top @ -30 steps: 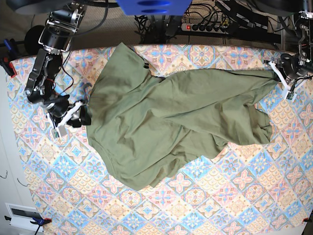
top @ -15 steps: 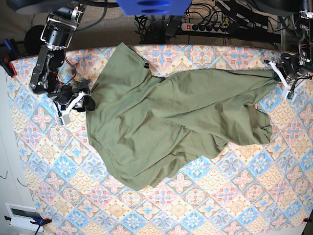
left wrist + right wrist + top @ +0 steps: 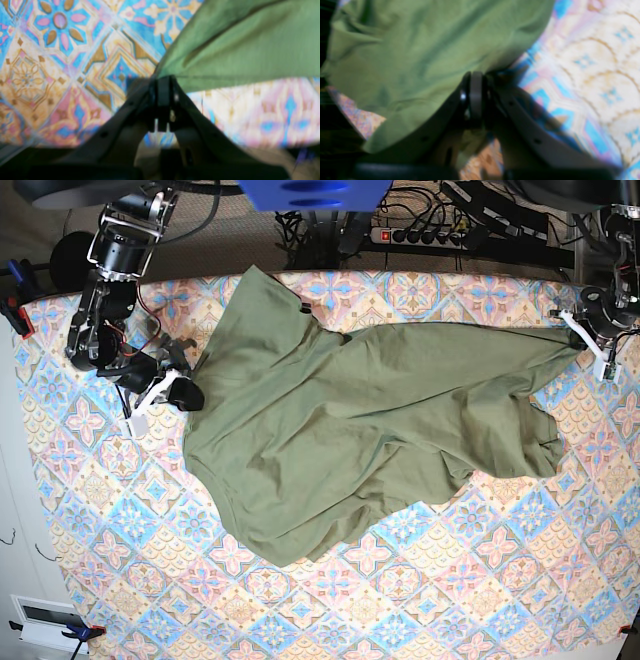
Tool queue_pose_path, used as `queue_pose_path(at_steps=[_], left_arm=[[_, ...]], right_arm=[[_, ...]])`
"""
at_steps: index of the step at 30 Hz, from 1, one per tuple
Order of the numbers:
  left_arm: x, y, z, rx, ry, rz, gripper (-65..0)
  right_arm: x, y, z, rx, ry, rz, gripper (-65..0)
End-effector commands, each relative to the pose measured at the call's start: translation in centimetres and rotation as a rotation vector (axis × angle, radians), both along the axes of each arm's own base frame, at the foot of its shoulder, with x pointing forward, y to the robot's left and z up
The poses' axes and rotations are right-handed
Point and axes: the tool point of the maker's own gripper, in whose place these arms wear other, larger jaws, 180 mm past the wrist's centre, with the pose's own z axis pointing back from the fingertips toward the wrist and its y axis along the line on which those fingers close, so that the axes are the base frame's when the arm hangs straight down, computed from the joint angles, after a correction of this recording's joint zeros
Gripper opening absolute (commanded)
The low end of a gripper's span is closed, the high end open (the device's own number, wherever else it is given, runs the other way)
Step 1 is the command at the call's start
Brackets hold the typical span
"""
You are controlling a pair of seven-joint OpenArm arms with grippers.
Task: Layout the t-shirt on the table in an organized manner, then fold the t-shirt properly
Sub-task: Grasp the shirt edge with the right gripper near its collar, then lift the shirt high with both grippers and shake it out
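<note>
The olive-green t-shirt [image 3: 340, 420] lies crumpled across the middle of the patterned table [image 3: 450, 600], stretched towards the right. At the right edge, my left gripper [image 3: 588, 338] is shut on a corner of the shirt. In the left wrist view that left gripper [image 3: 163, 82] pinches the tip of the t-shirt [image 3: 250, 45] just above the cloth. My right gripper [image 3: 188, 393] sits at the shirt's left edge. The right wrist view shows this right gripper [image 3: 475, 77] shut, with the edge of the t-shirt [image 3: 420, 50] caught between its tips.
A power strip with cables [image 3: 430, 232] lies behind the table's far edge. A black and red clamp [image 3: 18, 300] grips the left edge. A white box [image 3: 45, 620] sits off the front left corner.
My right gripper has moved right and up to the shirt's left edge and shut on it. The left gripper drew its corner slightly right, pulling the shirt tauter.
</note>
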Motion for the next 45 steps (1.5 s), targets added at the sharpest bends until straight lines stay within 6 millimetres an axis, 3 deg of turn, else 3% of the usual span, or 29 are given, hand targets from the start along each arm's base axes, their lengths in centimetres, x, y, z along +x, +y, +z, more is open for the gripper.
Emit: queue_pose_path(at_steps=[1, 6, 9, 14, 22, 26, 34, 37, 45], left_arm=[[2.0, 1.1, 2.0, 0.017, -0.088, 0.02, -65.0], [4.1, 2.1, 4.4, -0.057, -0.251, 0.155, -65.0], [6.1, 1.0, 6.2, -0.156, -0.351, 0.153, -65.0], [9.5, -1.3, 10.0, -0.356, -0.513, 0.149, -65.0], [13.3, -6.6, 19.6, -0.48, -0.784, -0.002, -65.0], [15.2, -7.6, 23.4, -0.486, -0.868, -0.057, -65.0], [20.2, -6.7, 29.4, -0.574, -1.009, -0.048, -65.0], [22.5, -7.4, 31.7, -0.611, -1.036, -0.08, -65.0], [27.6, -9.5, 38.9, -0.695, -1.103, -0.167, -65.0]], right_arm=[[1.5, -0.7, 2.1, 0.02, -0.075, -0.018, -63.9], [3.8, -2.6, 7.3, 0.085, -0.23, -0.078, -63.9], [4.6, -3.7, 10.3, 0.092, -0.322, -0.11, -63.9], [5.8, -5.5, 13.7, 0.079, -0.423, -0.157, -63.9], [9.4, -7.0, 20.2, 0.113, -0.587, -0.17, -63.9], [12.2, -7.4, 22.9, 0.176, -0.636, -0.186, -63.9], [17.1, -9.3, 31.2, 0.266, -0.769, -0.205, -63.9], [18.3, -10.7, 35.0, 0.292, -0.822, -0.218, -63.9], [20.6, -12.0, 45.2, 0.315, -0.963, -0.236, -63.9]])
